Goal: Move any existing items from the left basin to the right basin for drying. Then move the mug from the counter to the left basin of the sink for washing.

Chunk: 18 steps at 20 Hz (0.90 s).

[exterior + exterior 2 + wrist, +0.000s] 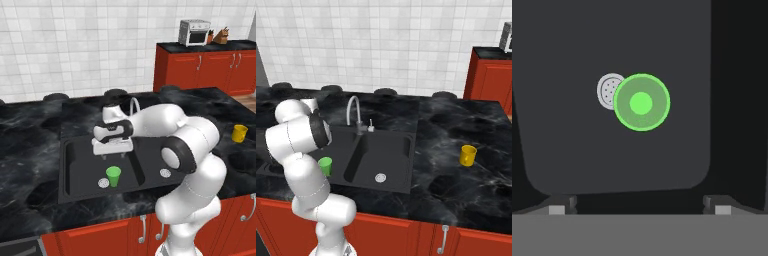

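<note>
Gripper [640, 210] open wide, hanging above green cup [642, 102] standing upright beside drain [607, 91] in left basin [80, 165]; best lowered straight, centred over cup, fingers closing evenly below rim.

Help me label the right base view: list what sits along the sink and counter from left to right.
Green cup in the left basin → faucet → drain of the right basin → yellow mug on the counter.
</note>
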Available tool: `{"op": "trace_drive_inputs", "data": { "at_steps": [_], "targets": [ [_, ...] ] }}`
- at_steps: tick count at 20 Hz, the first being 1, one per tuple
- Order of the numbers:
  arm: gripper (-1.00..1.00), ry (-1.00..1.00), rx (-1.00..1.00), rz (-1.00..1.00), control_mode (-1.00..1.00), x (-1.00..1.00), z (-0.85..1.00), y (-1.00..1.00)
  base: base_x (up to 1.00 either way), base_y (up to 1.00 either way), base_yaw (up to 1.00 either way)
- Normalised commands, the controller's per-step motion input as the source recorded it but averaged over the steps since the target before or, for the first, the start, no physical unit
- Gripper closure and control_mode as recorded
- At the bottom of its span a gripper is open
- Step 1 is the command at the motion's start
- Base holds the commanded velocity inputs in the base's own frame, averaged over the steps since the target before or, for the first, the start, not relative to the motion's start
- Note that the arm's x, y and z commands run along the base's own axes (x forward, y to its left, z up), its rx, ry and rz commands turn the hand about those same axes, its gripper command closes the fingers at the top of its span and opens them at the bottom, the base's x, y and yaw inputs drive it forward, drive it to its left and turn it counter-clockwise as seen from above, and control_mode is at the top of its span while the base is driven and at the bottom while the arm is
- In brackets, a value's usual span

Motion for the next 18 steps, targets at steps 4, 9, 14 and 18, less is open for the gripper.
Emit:
{"op": "trace_drive_inputs", "data": {
  "at_steps": [4,9,14,18],
  "targets": [
    [-1.0,0.04,-0.02,-0.02,-1.0,0.23,-0.28,0.07,0.0,0.0,0.0],
    [-1.0,0.01,-0.04,-0.03,-1.0,0.23,-0.26,0.11,0.0,0.0,0.0],
    [-1.0,0.0,-0.04,-0.04,-1.0,0.24,-0.25,0.13,0.0,0.0,0.0],
    [-1.0,0.0,-0.05,-0.05,-1.0,0.27,-0.25,0.15,0.0,0.0,0.0]
  ]
}}
